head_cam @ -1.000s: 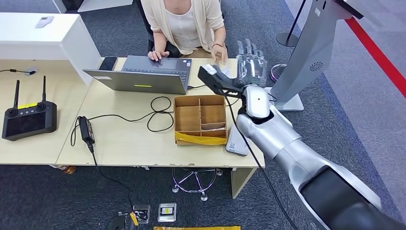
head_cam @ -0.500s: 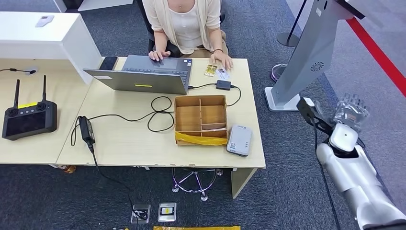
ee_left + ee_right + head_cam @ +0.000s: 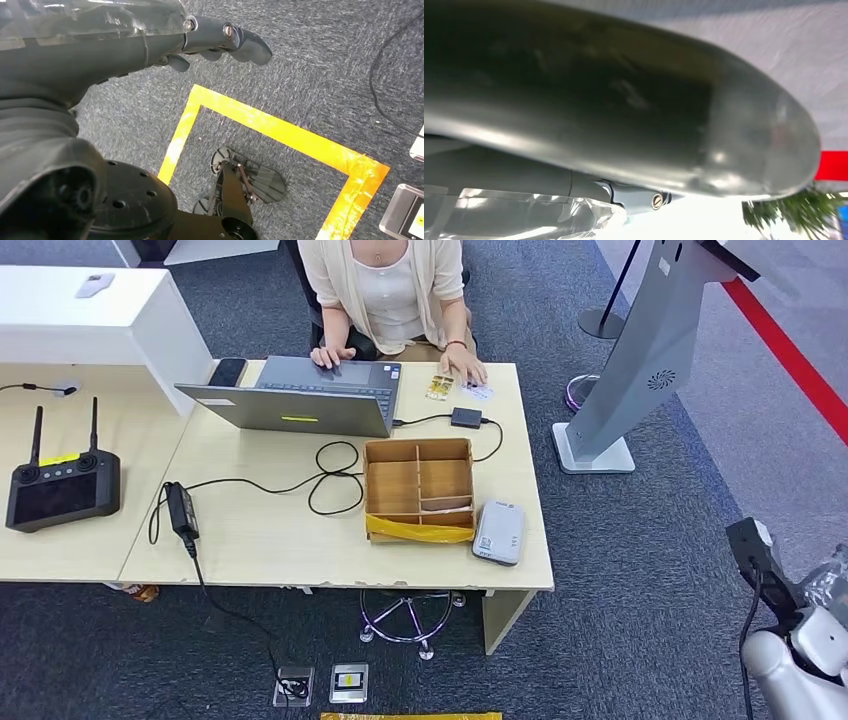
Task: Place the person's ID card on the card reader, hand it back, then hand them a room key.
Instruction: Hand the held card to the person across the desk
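**Right arm pulling clear of the desk**

I am dropping my right hand (image 3: 825,590) low beside me, far from the desk (image 3: 260,530) it was reaching over 1 second ago; whether its fingers are apart I cannot tell. My left hand (image 3: 220,42) is hanging slack, holding nothing. The cards (image 3: 460,390) are lying under the person's hand (image 3: 466,365), so the handover is looking finished

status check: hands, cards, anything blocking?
Right hand low beside the desk, grip unclear. Left hand holds nothing, over the floor. Cards on desk by person's hand. Nothing blocking.
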Available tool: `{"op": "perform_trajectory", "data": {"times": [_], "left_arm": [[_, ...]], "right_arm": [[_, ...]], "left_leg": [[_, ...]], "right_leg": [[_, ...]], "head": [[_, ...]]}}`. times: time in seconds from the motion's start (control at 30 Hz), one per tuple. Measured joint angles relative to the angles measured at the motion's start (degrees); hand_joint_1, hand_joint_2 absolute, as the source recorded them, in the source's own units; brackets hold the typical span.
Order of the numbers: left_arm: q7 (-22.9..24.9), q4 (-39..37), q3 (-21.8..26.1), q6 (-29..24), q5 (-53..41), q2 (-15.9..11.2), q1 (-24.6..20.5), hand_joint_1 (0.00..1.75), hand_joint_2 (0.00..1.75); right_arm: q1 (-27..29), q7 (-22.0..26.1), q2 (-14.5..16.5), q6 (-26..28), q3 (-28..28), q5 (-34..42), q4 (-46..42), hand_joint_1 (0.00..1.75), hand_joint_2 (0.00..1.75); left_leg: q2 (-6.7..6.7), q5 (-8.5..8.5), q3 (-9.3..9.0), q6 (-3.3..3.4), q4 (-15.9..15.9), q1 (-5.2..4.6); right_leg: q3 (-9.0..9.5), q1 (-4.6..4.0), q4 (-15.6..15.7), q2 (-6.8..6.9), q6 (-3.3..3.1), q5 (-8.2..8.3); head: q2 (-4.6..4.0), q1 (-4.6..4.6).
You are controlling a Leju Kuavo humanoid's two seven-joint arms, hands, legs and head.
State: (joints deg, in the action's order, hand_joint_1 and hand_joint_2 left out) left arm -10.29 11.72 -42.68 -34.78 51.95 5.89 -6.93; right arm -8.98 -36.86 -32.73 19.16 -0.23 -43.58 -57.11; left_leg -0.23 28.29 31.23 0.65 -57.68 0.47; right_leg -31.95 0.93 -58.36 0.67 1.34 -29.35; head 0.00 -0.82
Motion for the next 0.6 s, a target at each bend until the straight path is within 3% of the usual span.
{"op": "perform_trajectory", "data": {"times": [0.17, 0.37, 0.47, 0.6], "left_arm": [[-0.9, 0.0, 1.0, 1.1, 0.9, 0.1, 1.2, 0.00, 0.00], [0.4, 0.0, 1.6, 0.6, 1.2, 0.1, 2.0, 0.00, 0.00], [1.4, -0.1, 1.6, -0.1, 1.2, 0.0, 2.2, 0.00, 0.00], [1.8, -0.1, 1.6, -1.4, 2.4, -0.1, 2.3, 0.00, 0.00]], "right_arm": [[3.2, 15.6, 2.8, 14.8, 0.0, 20.8, 6.6, 0.00, 0.00], [4.8, 32.7, 9.3, 17.0, -1.2, 35.1, 19.8, 0.00, 0.00], [6.1, 33.5, 13.4, 17.2, -6.8, 26.7, 24.8, 0.00, 0.00], [6.6, 24.4, 21.0, 17.2, -19.1, -5.4, 26.5, 0.00, 0.00]], "left_leg": [[0.16, 0.07, -0.01, -0.08, 0.0, 0.02], [0.16, 0.10, -0.03, -0.11, 0.0, 0.07], [0.17, 0.10, 0.03, -0.13, 0.1, 0.08], [0.29, 0.14, -0.04, -0.19, 0.1, 0.17]], "right_leg": [[-0.07, -0.03, 0.0, -0.21, -0.02, -0.01], [-0.10, -0.06, 0.0, -0.24, -0.04, -0.04], [-0.10, -0.07, 0.0, -0.24, -0.04, -0.04], [-0.07, -0.15, 0.0, -0.36, -0.07, -0.05]], "head": [[0.00, 0.03], [0.00, 0.02], [0.00, 0.00], [0.00, 0.02]]}}
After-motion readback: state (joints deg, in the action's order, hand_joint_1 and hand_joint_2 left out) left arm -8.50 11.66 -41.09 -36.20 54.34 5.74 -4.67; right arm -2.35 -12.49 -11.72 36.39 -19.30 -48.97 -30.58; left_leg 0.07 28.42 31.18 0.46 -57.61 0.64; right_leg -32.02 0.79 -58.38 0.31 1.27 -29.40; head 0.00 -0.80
